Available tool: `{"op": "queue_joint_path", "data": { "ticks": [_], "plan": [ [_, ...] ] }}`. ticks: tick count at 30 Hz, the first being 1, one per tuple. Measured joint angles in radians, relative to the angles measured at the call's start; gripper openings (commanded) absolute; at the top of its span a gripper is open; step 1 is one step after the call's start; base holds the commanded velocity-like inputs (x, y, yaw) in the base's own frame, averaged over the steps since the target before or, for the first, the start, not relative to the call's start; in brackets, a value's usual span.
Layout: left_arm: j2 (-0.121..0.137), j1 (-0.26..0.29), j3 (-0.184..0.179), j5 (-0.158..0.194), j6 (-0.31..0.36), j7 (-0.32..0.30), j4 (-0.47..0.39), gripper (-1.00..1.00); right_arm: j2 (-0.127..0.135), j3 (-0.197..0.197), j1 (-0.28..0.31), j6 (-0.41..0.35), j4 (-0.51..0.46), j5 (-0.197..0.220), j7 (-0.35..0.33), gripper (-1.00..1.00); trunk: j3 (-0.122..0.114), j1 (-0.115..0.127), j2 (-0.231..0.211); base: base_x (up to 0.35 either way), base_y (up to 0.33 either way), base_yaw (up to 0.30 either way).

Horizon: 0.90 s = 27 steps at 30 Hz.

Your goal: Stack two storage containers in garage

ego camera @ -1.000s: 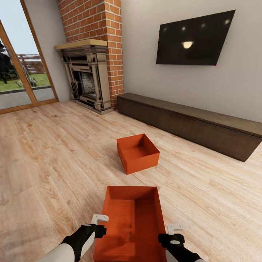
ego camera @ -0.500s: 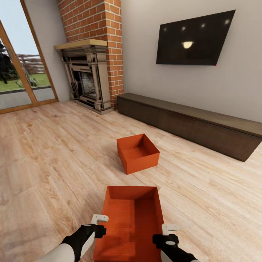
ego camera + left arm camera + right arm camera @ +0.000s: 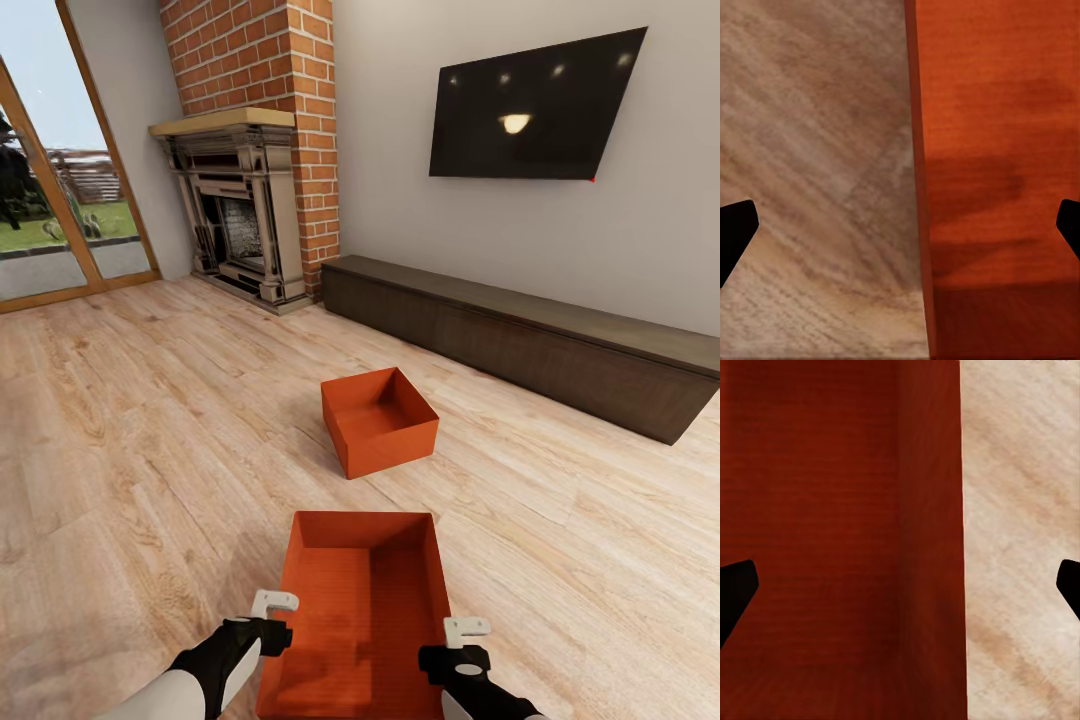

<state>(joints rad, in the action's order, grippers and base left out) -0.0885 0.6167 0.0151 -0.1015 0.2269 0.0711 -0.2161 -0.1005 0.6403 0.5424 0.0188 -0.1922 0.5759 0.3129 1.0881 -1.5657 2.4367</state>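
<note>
The near orange-red thin-walled rectangular bin (image 3: 362, 610) lay on the light wood plank floor (image 3: 150, 480), long axis running away from the robot. The left gripper (image 3: 272, 610) and right gripper (image 3: 460, 638) each hung spread wide astride one long wall; wrist views confirmed this straddle.

Two orange-red lidless containers upright on wood floor: near container (image 3: 360, 610) long; far container (image 3: 380, 420) beyond, apart.
</note>
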Motion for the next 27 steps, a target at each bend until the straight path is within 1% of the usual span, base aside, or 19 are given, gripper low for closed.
{"op": "queue_joint_path", "data": {
  "ticks": [5,10,12,18,27],
  "plan": [
    [0.001,0.000,0.000,0.000,-0.005,-0.001,0.040,1.00,0.003,0.000,0.000,0.000,0.000,0.000,0.000,1.00,0.000,0.000,0.000,0.000,0.000,0.000],
    [-0.001,0.000,-0.001,0.000,-0.040,0.000,0.060,1.00,0.004,0.001,0.000,0.001,0.000,0.000,0.000,1.00,0.000,0.000,0.000,0.000,0.000,0.000],
    [-0.001,0.000,-0.001,0.000,-0.043,0.000,0.066,1.00,0.004,0.001,0.000,0.001,0.000,0.000,0.000,1.00,0.000,0.000,0.000,0.000,0.000,0.000],
    [-0.002,0.000,0.000,0.000,-0.045,-0.001,0.072,1.00,0.005,0.002,0.000,0.001,0.000,-0.001,0.000,1.00,0.000,0.000,0.000,0.000,0.000,0.000],
    [-0.002,0.000,0.000,0.000,-0.046,0.000,0.072,1.00,0.007,0.002,0.000,0.000,0.000,-0.001,-0.030,1.00,0.000,0.000,0.000,0.000,0.000,0.000]
  ]
}}
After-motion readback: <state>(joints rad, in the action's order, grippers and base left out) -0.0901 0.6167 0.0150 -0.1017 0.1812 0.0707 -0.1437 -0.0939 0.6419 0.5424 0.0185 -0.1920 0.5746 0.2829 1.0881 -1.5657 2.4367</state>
